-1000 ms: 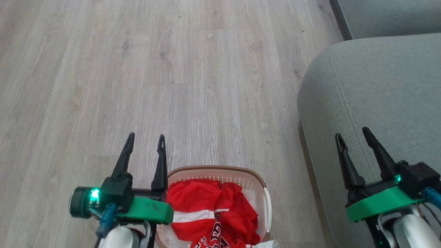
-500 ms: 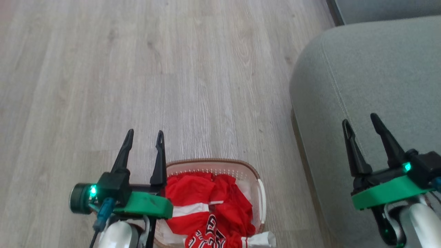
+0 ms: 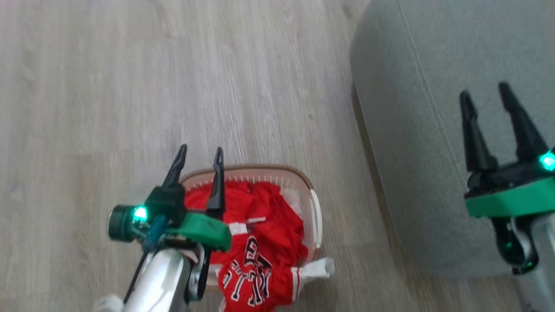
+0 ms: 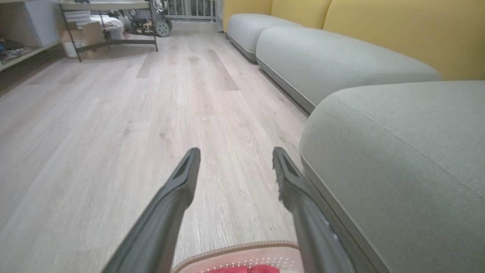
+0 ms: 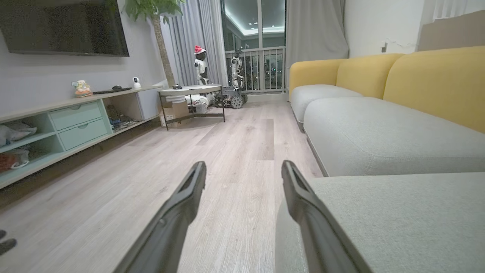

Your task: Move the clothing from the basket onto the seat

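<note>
The left tool, wide and empty, hung nearest, above the clothing in the basket; the right tool, also wide, was over the seat.

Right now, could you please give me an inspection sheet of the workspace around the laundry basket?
Surface: pale wood-plank floor.
Job's things: red sports garments heaped in the cream laundry basket; the lettered garment spills over its near rim; the grey-green seat cushion, to the basket's right, has no clothing on the part in view.
Clutter: nothing seen by the basket.
Grippers: left gripper open and empty, over the basket's far left rim; right gripper open and empty, over the seat cushion.
Cables: blue cable at the left wrist, close above the garments.
Surroundings: yellow sofa backs, low shelf unit, round side table.
</note>
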### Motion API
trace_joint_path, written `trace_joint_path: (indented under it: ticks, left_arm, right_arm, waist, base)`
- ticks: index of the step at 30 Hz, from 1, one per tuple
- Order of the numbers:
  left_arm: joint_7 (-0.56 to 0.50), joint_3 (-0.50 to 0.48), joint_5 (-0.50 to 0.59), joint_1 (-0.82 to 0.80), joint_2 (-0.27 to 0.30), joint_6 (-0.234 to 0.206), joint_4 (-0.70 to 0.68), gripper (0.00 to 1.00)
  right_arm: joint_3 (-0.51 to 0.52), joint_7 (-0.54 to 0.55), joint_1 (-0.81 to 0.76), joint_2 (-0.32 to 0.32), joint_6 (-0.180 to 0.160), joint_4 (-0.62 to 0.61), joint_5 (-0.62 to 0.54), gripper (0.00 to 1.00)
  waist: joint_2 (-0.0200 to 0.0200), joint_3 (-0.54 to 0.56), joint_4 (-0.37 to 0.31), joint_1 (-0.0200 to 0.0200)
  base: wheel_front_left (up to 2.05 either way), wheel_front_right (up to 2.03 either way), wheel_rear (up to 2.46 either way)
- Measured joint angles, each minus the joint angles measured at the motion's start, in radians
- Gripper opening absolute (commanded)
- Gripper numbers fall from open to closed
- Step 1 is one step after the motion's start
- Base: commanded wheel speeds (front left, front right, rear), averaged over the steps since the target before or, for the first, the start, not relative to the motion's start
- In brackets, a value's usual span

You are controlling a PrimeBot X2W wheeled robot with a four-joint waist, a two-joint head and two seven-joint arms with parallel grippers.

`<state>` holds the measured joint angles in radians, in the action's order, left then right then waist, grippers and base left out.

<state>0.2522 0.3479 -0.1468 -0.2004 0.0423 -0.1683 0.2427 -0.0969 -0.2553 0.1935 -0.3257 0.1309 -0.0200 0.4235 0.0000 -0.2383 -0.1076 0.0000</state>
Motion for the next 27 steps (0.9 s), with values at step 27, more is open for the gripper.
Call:
trace_joint_path:
  ticks: [27]
  left_arm:
    - [0.000,0.180,-0.335,-0.520,-0.002,-0.044,0.660,1.00]
  right_arm:
    - [0.114,0.000,0.332,-0.110,0.000,-0.242,0.173,1.00]
  waist:
    - [0.0000,-0.507,-0.093,0.0003]
  base:
    - [0.00,0.00,0.00]
